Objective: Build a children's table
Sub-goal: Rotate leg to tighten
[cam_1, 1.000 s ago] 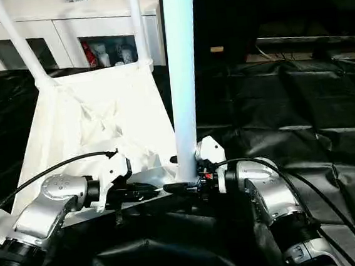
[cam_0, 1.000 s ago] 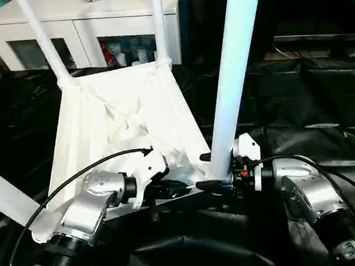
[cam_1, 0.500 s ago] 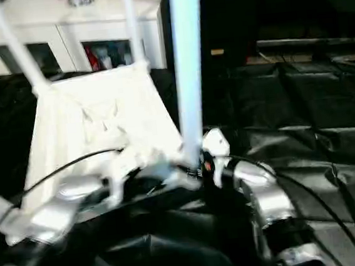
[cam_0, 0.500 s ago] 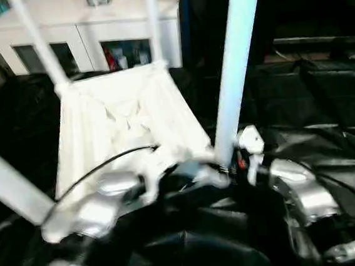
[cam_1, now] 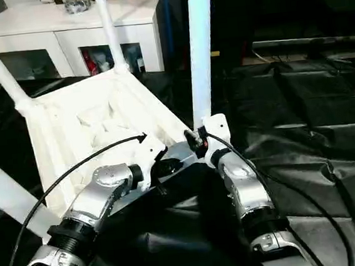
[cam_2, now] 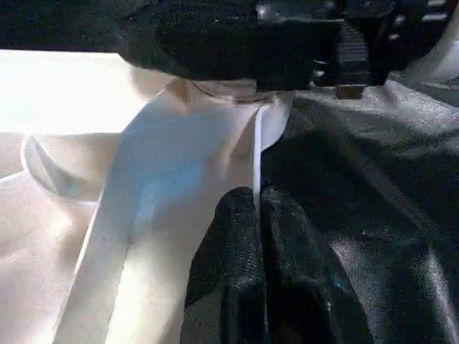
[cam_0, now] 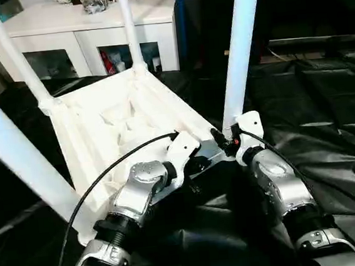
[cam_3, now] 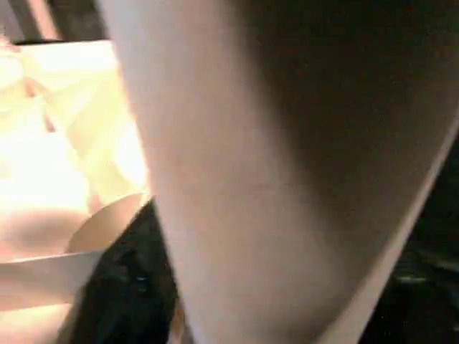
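The left gripper [cam_2: 257, 215] has its black fingers pinched tight on the thin edge of the upside-down table top [cam_0: 110, 124]. I can't tell about the right gripper [cam_0: 219, 143], it's at the base of the near right leg [cam_0: 239, 45]. Everything sits on black sheeting [cam_0: 326, 112], cabinet [cam_0: 86, 28] behind.

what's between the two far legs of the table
In the left eye view, between the far left leg and far right leg runs the tabletop's far edge; behind that gap stands the white cabinet.
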